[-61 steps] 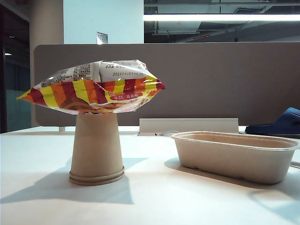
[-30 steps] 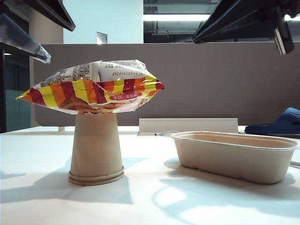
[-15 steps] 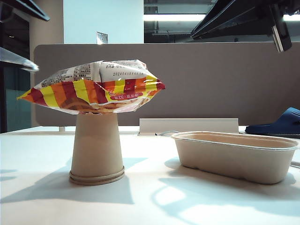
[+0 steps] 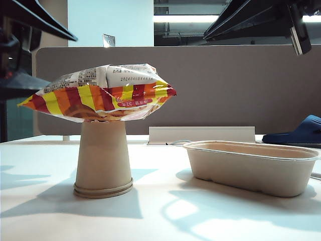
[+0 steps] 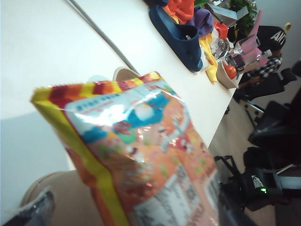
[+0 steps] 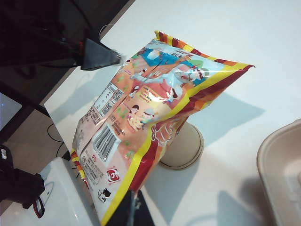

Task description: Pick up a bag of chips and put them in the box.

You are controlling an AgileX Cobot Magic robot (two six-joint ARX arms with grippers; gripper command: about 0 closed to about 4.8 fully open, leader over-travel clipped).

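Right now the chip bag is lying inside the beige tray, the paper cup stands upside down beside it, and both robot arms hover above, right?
Not quite. The bag of chips is not in the box; the exterior view shows it balanced on top of the upturned paper cup, with the box empty. The left gripper and right gripper do hover above.

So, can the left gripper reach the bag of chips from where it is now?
Probably yes. The left gripper hangs open beside the bag of chips, which lies exposed on the upturned cup; nothing stands between them.
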